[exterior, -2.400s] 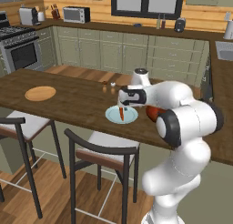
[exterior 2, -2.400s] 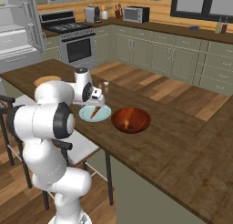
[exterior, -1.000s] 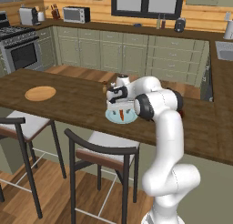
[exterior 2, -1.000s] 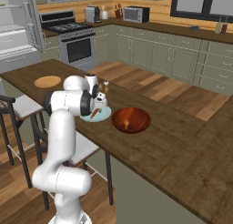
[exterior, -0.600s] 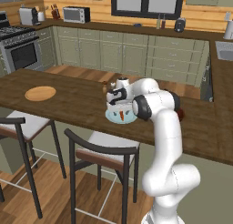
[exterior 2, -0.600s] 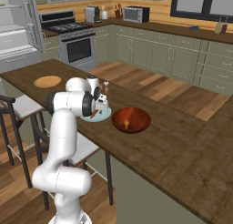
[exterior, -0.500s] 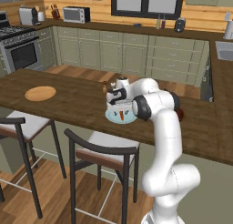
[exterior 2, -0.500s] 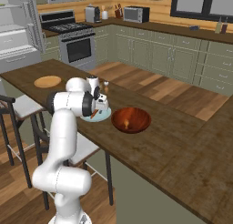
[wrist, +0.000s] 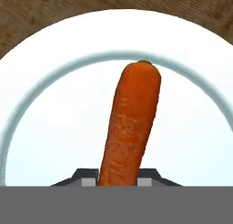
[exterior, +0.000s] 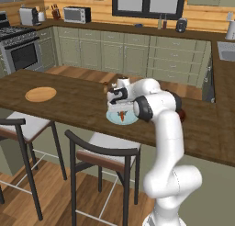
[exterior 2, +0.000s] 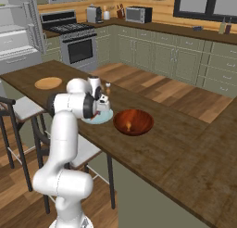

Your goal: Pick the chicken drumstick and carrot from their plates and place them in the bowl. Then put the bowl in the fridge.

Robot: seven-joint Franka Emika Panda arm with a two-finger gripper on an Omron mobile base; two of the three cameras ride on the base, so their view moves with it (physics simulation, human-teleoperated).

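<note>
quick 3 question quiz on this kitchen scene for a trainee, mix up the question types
1. True or false: the carrot lies on the pale blue plate.
2. Which is nearer the bowl? A. the tan plate B. the pale blue plate
3. Fill in: in the hand view, the carrot's narrow end sits between the tips of the ____.

Key: 1 true. 2 B. 3 claw.

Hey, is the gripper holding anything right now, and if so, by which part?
The gripper has its fingertips on either side of the carrot, at its narrow tapered end, above the pale blue plate. A firm grasp cannot be told.
</note>
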